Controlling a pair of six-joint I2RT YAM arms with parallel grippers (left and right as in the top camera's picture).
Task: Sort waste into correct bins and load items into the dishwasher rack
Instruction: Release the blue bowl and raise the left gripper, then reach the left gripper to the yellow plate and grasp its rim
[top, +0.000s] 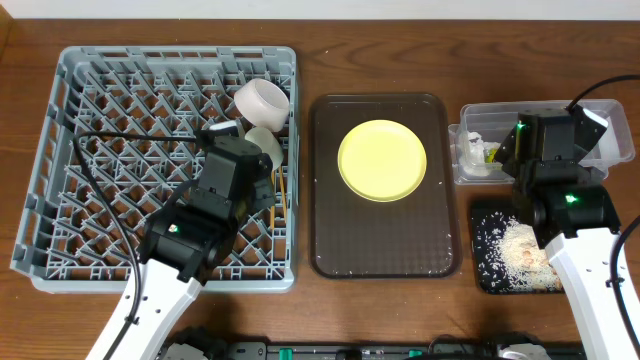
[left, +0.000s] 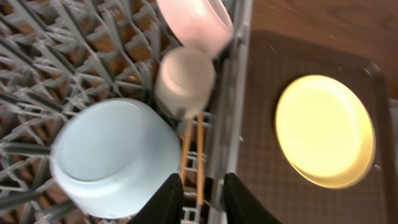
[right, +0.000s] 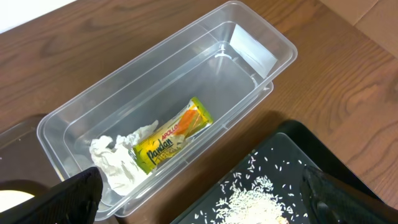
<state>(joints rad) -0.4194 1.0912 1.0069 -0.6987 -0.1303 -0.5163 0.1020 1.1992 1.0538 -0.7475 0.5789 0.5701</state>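
Inside the large square grey plastic dishwasher rack (top: 110, 130), hard against its right-hand wall, the pair of thin light wooden chopsticks (left: 189, 149) lies lengthwise with the left claw's (left: 202, 196) two dark fingers above it. The claw is parted only narrowly, and the gap is a little wider than the sticks. Just left of the claw, the light blue cup (left: 112, 158) sits upside down on the pegs. Beyond the far ends of the chopsticks stands a smaller cream-coloured round vessel (left: 185, 81), and past that the white round bowl (left: 196, 22) is tipped on its side. The round yellow plate (top: 382, 160) rests on the dark brown serving tray (top: 330, 240) beside the rack. At the right of the wooden desk (top: 400, 50), the right claw (right: 202, 186) hangs spread wide, gripping nothing, above the near edge of the clear rectangular plastic tub (right: 155, 56). In the tub the small yellow-green printed snack wrapper (right: 174, 140) touches the crumpled white paper napkin (right: 115, 158). The wrapper reads "Pandan", with a smaller word above it that looks like "APOLLO". The pale whitish crumbly food scraps (right: 255, 199) lie scattered in the shallow black rectangular tray (right: 311, 149), which sits just beside the tub.
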